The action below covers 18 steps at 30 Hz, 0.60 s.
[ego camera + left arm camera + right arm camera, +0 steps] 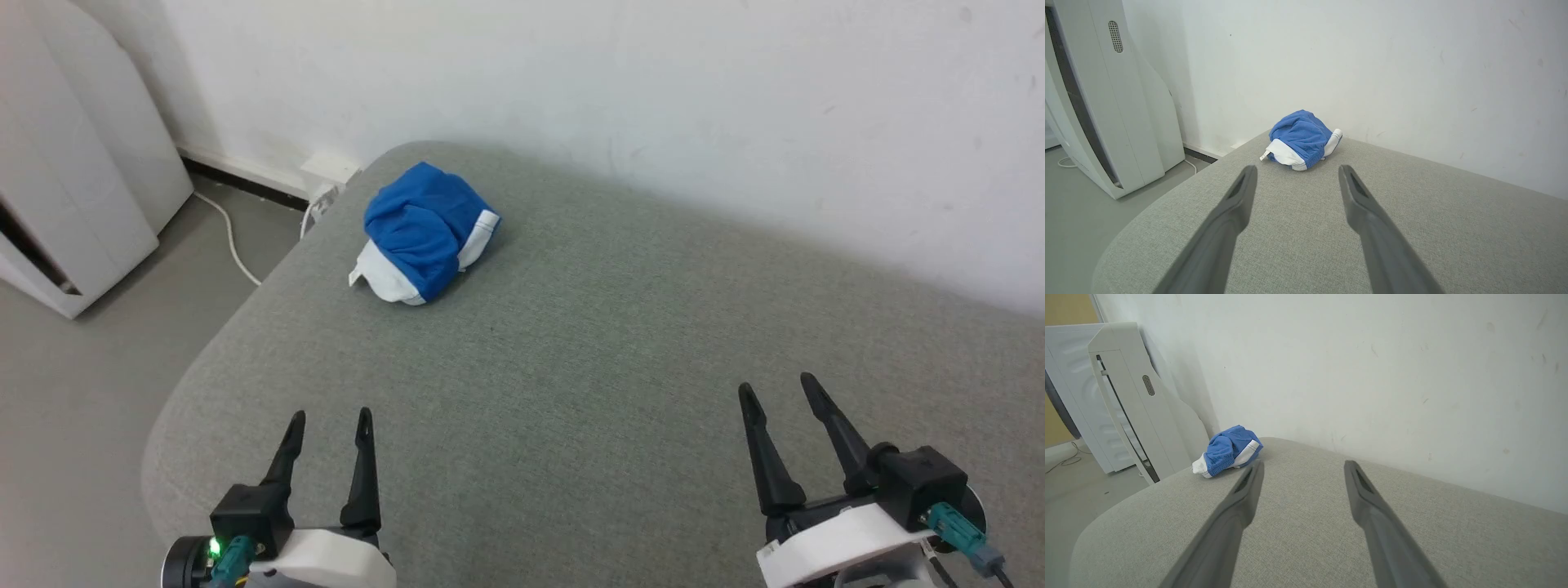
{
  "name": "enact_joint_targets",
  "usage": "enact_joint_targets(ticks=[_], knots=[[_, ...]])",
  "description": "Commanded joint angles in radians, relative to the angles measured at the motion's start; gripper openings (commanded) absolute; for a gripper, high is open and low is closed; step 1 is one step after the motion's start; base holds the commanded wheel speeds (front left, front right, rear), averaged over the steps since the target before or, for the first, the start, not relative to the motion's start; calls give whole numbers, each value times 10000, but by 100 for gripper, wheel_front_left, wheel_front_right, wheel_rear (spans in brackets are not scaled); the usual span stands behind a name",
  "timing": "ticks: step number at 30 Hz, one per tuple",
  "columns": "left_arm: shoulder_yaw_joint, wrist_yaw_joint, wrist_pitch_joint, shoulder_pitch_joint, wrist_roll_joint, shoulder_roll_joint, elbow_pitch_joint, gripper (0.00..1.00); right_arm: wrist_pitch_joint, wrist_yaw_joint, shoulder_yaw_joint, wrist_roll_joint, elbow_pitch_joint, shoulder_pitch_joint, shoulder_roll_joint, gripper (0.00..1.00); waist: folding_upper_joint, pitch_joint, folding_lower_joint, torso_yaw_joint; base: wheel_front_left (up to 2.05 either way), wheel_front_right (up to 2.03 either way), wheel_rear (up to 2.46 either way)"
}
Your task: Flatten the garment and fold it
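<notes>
Head view: white cable (231, 237) on floor | left wrist view: white cabinet (1106, 102) with vent | garment (420, 229) bunched at cushion's (571, 367) far-left corner, well ahead of my left end effector (331, 413) | right end effector (776, 382) farther | both wide open, empty

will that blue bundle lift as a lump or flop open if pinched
Probably floppy: the garment lies in soft crumpled folds, so one pinched layer would likely lift while the rest hangs. Pushed, it would likely bunch on the woven grey cushion rather than slide.
</notes>
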<state>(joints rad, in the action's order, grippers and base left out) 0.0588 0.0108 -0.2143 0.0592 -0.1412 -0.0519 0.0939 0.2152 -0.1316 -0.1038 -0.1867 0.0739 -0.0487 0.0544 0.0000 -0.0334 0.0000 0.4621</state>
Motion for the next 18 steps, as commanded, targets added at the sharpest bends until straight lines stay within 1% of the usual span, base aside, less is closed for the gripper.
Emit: enact_joint_targets(ticks=[1,5,11,17,18], knots=[[35,18,-133,46,-165,14,41,100,124,8,-29,-127,27,-141,-35,100,0,38,0,145,0,0,0],[21,17,-217,-11,-326,15,114,100,207,8,27,-117,108,-189,-36,100,0,116,0,288,0,0,0],[-73,-189,-341,-391,-364,16,244,100,332,9,40,58,139,-144,-39,100,0,543,0,276,0,0,0],[-48,-427,-467,-1347,-410,16,1363,100,458,9,17,379,76,75,-41,100,0,1391,0,69,0,0,0],[-48,-427,-467,-1347,-410,16,1363,100,458,9,17,379,76,75,-41,100,0,1391,0,69,0,0,0]])
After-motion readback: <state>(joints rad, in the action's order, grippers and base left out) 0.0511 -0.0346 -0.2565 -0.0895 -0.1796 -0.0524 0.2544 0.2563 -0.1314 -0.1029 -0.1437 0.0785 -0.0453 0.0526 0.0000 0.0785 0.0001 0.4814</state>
